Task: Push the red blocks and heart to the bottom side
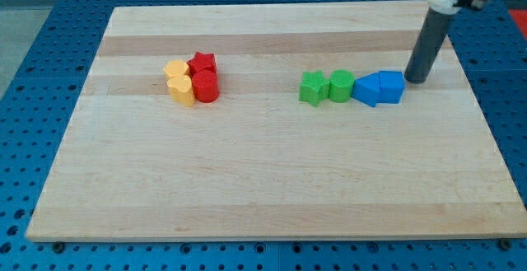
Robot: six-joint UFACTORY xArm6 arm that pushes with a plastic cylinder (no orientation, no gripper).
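Observation:
A red star block (pixel 202 62) and a red cylinder (pixel 205 86) sit together at the board's upper left. Touching them on the left are a yellow block (pixel 175 69) and a yellow heart (pixel 181 90). My tip (pixel 415 81) rests on the board at the right, just beside the right edge of a blue cube-like block (pixel 392 86), far from the red blocks.
A row of blocks lies right of centre: a green star (pixel 312 87), a green cylinder (pixel 341 86), a blue wedge-like block (pixel 367 88) and the blue cube-like block. The wooden board (pixel 263 180) lies on a blue perforated table.

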